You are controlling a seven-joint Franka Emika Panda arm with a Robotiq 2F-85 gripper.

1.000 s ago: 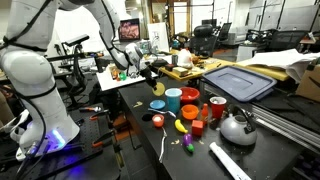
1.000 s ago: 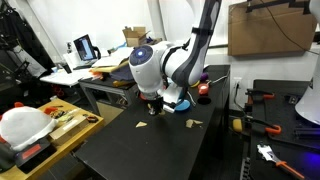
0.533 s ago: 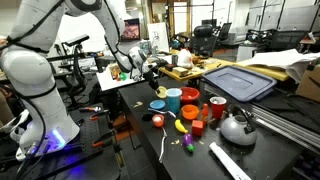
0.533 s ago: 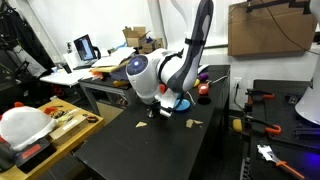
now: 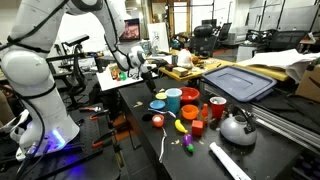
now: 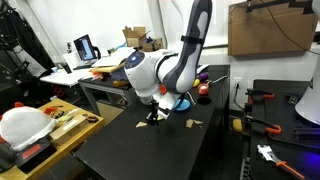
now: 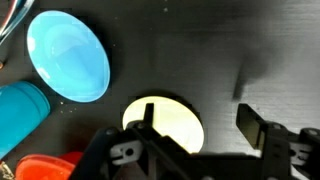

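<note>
The pincer (image 7: 198, 116) is released: in the wrist view its two dark fingers (image 7: 250, 124) stand well apart and nothing is between them. It hangs over a black surface (image 7: 255, 45).

The thing nearest to it is a pale yellow disc (image 7: 165, 128), round and flat, which lies on the surface directly under the pincer. One finger stands in front of the disc's middle, and the other finger is beside it, over the bare surface. If the finger touches the disc or only hovers above it, I cannot tell from this view. In an exterior view the pincer is low, close to the surface, and the disc itself is hidden behind it.

Just beside the disc, apart from it by a narrow strip of surface, lies a light blue plate (image 7: 68, 55), also round and shallow. A teal cup (image 7: 22, 112) is near the plate's edge, at the border of the wrist view. Under the cup, in the corner, a red thing (image 7: 40, 168) shows only partly, so I cannot say what it is.

In an exterior view the same yellow disc (image 5: 157, 104) lies beside the teal cup (image 5: 173, 99). A red bowl (image 5: 190, 96) stands just behind the cup, and a metal kettle (image 5: 237, 127) stands well apart from them.
</note>
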